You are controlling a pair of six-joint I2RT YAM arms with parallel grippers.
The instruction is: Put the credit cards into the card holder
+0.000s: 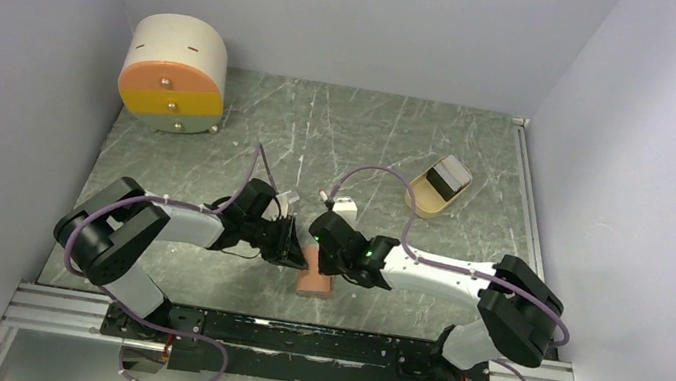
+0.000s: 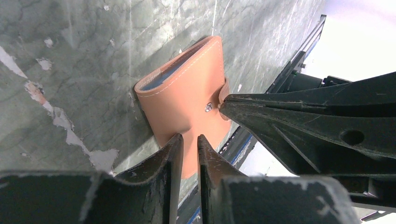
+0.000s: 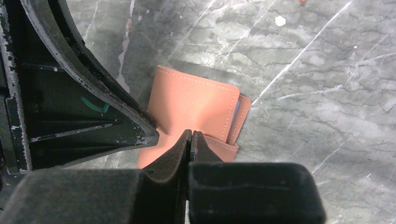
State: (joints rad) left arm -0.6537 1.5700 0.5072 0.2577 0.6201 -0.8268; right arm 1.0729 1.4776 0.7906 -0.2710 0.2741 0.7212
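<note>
Low over the table (image 1: 392,138), near its front edge, both grippers meet at the holder (image 2: 187,88), a tan leather piece with white stitching that lies between them. The left gripper (image 2: 189,139) is drawn in to a narrow slit, and the holder's face shows behind that slit. The right gripper (image 3: 191,134) is pressed fully together, its tips clamped on the small snap tab at the holder's side. The metal stud shows just beside those tips in the left wrist view. The leather bows upward where the right gripper bites. The far part of the holder rests on the table. At the holder's open end a thin blue-grey edge shows between the two leather layers; whether that is a card I cannot tell.

The cards (image 1: 448,175) are well apart from all this. They stand in a small tan tray (image 1: 418,201) toward the far right of the table, one black with a white band. A round box (image 1: 174,73) with orange and yellow drawer fronts sits in the far left corner.
</note>
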